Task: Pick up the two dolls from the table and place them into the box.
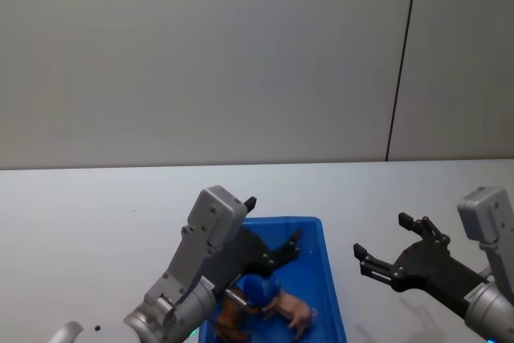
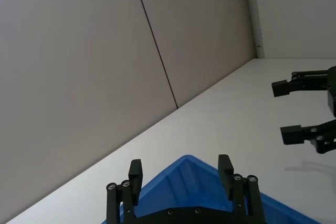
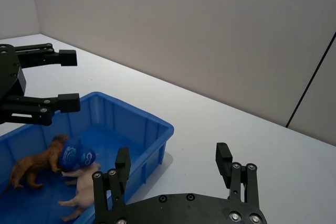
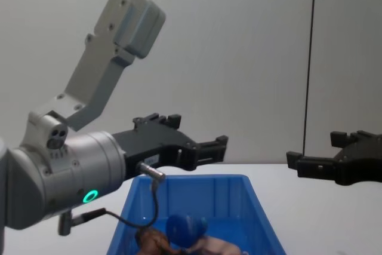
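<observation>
Both little dolls are inside the blue box (image 1: 329,279), which sits on the white table (image 1: 96,214) near its front edge. The brown lion (image 3: 31,163) stands on the box floor by the left wall, and the pink pig (image 3: 79,190) lies just beside it, closer to the right wall. A round blue thing (image 3: 73,155) sits between them, touching the lion's head and resting on the pig. The left gripper (image 1: 273,230) hangs in the air above the box, over its far left part. Its two black fingers (image 2: 135,174) are spread wide apart and there is nothing between them. The right gripper (image 1: 391,248) hangs over the bare table to the right of the box, well apart from the box's right wall. Its fingers (image 3: 123,162) are spread wide too, and they grip nothing. From the chest camera, both grippers sit higher than the box rim, with the left one (image 4: 200,141) above the back wall of the box and the right one (image 4: 316,156) off to the side.
</observation>
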Robot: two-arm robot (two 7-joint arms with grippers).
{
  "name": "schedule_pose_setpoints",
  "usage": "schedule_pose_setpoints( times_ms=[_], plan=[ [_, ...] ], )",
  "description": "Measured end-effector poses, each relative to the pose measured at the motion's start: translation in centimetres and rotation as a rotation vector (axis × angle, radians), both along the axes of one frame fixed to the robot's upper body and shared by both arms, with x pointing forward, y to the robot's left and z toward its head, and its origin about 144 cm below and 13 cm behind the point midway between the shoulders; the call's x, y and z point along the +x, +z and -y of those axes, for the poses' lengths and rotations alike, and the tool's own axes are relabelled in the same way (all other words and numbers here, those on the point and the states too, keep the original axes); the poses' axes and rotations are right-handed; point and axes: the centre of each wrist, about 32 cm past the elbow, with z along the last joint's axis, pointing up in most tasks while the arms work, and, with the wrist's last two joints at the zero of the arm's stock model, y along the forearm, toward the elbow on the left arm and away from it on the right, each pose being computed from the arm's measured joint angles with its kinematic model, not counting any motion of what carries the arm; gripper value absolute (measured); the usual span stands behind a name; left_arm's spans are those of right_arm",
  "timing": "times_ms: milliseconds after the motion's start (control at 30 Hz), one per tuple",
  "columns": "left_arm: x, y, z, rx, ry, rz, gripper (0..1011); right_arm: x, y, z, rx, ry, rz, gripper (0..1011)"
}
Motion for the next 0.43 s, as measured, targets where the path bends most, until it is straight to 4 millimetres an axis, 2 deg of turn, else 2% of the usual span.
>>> schedule_pose_setpoints(
  times_ms=[167,433],
  plan=[
    [0.19,0.07,0.26,-0.017,-0.025,0.028,1001,0.0,0.0,0.0,0.0,0.0,0.0,1001],
    [0.32,0.15,0.43,-0.034,-0.046,0.052,1001,0.0,0.0,0.0,0.0,0.0,0.0,1001]
  ],
)
